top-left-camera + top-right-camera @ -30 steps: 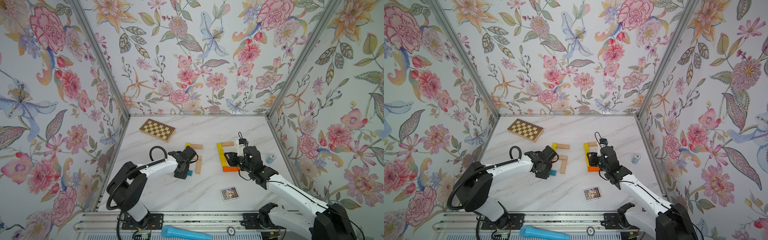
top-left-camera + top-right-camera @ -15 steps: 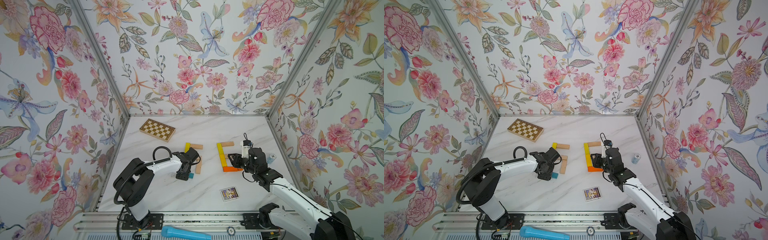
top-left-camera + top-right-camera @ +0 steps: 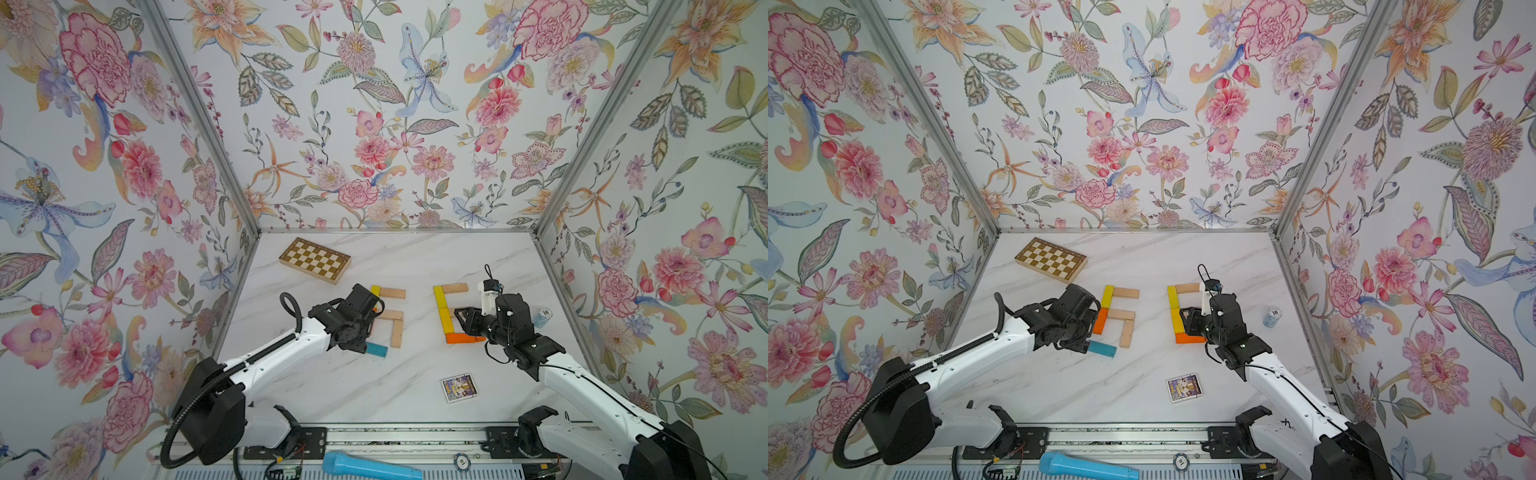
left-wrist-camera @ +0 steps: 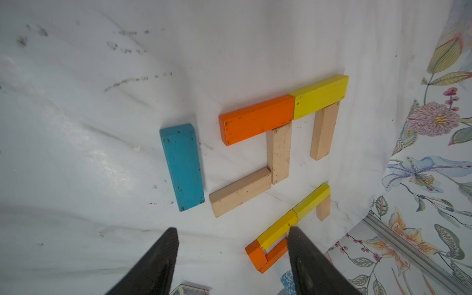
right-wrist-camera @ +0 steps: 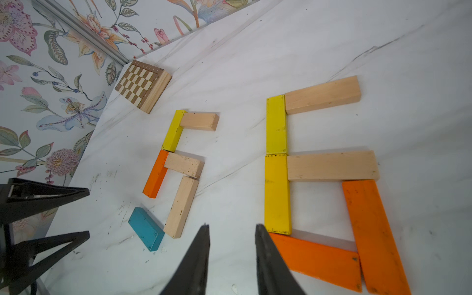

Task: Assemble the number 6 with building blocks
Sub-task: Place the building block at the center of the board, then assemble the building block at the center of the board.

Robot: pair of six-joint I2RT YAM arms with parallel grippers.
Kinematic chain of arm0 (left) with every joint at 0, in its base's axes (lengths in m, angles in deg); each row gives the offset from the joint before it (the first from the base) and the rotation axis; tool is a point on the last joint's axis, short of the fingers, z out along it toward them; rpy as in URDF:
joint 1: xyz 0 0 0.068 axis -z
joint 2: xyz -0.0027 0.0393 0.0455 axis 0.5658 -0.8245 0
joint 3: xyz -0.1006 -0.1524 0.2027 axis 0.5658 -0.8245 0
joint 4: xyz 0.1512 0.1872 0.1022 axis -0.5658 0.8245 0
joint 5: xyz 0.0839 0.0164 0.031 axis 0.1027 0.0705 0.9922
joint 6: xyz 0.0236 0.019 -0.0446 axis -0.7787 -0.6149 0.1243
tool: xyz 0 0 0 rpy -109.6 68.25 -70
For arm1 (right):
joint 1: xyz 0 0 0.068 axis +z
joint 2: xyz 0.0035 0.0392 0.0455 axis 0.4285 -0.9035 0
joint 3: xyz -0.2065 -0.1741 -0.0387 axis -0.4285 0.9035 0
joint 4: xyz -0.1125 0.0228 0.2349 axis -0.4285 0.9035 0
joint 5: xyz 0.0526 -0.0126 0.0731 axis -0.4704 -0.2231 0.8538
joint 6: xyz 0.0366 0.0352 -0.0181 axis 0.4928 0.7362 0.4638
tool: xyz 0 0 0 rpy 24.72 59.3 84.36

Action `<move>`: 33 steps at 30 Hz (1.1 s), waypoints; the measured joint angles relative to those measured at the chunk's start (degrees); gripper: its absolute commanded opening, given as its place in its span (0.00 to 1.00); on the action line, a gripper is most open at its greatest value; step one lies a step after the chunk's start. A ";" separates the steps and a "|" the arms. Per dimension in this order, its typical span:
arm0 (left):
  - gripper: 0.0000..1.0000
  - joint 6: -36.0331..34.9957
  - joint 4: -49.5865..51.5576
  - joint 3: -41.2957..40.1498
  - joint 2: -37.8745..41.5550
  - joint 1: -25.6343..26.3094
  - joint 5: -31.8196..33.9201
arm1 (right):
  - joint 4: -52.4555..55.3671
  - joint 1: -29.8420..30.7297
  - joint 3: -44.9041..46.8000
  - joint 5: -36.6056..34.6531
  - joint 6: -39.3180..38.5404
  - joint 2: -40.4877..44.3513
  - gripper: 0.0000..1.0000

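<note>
Two figures of building blocks lie on the marble table. In the right wrist view the right-hand one forms a closed number 6: two yellow, two beige and two orange planks. The left-hand figure has yellow, orange and three beige planks. A teal block lies slanted at its near end, apart from the orange plank. My left gripper is open and empty, raised above the teal block. My right gripper is only slightly open with nothing between its fingers, over the right figure's lower loop.
A chequered board lies at the back left. A small picture card lies near the front. A stack of blue chips stands by the right wall. A blue cylinder rests on the front rail.
My left gripper's jaws have spread wide, and the teal block lies free on the table. The right arm has shifted slightly to the right.
</note>
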 measured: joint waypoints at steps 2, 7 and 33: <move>0.69 -8.98 0.87 -1.16 0.76 -4.70 -1.49 | 0.00 4.11 -0.98 -0.94 0.07 -1.75 0.30; 0.64 -32.30 5.29 -0.81 0.33 -11.61 -1.25 | -0.87 14.86 -1.75 -3.34 1.44 -6.25 0.27; 0.00 -66.95 -6.64 -12.50 -6.69 -12.48 -10.05 | -21.44 39.47 -2.49 -16.52 15.50 -34.47 0.00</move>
